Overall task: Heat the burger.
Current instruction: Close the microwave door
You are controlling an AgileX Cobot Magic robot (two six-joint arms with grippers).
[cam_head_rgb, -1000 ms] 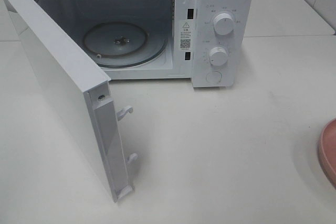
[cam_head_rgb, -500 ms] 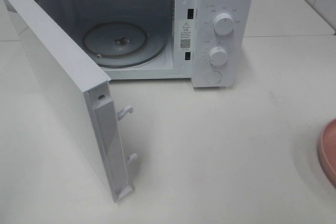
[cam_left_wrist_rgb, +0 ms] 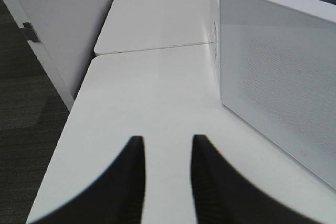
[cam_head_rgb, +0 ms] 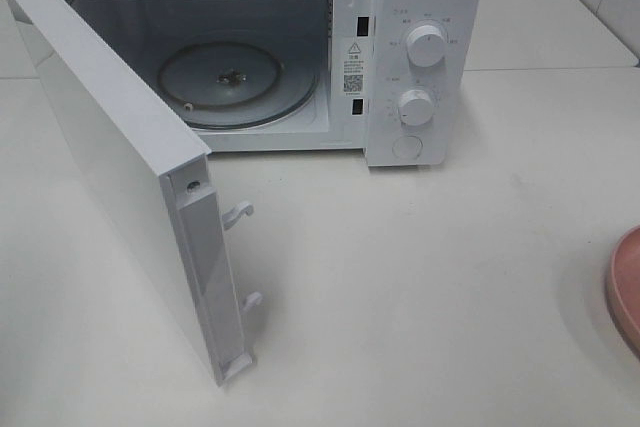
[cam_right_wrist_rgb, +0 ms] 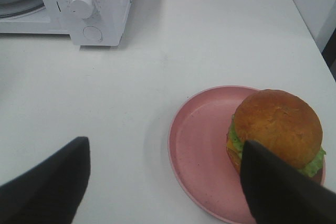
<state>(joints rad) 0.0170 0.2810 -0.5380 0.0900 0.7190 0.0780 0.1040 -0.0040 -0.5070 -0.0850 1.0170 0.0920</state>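
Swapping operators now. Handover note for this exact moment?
Left gripper: jaws narrow with a gap showing, holding nothing, over the white table outside the open white microwave door.
Right gripper: open wide, empty, hovering over the table next to the round pink plate.
Round burger with golden-brown bun: sits on the pink plate, off-centre, to the right of the white microwave.
Done: door is swung open, glass turntable is bare.
Left: pick up the burger, set it on the turntable, shut the door, turn the dials.
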